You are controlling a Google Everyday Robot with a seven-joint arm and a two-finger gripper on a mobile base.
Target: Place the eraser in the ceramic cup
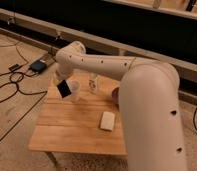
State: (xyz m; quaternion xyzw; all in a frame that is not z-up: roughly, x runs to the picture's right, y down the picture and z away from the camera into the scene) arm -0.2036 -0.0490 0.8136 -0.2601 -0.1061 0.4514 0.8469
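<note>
The eraser (pixel 65 90) looks light and stiff, a small flat block that should neither bend nor break under a firm pinch. Its smooth, flat faces could slip, so the safest hold is across the two broad faces near one end. That leaves the rest of it free to go down into the cup. It is plain black and rectangular with rounded corners, and here it hangs tilted with one corner pointing down.

The gripper (pixel 63 85) is at the far left of the wooden table (pixel 72 130), at the end of the big white arm (pixel 142 100). It appears closed on the upper part of the eraser, which is in the air and not lying on the wood. The eraser is just beside the ceramic cup (pixel 75 91), on its left and about level with its rim, not yet over the opening.

The cup is small, pale and upright. It is probably hard and easy to tip, so the eraser is better dropped from above than pushed in from the side. A clear bottle (pixel 93 84) stands to the cup's right, and a cream block (pixel 107 120) lies nearer, well apart from it.
</note>
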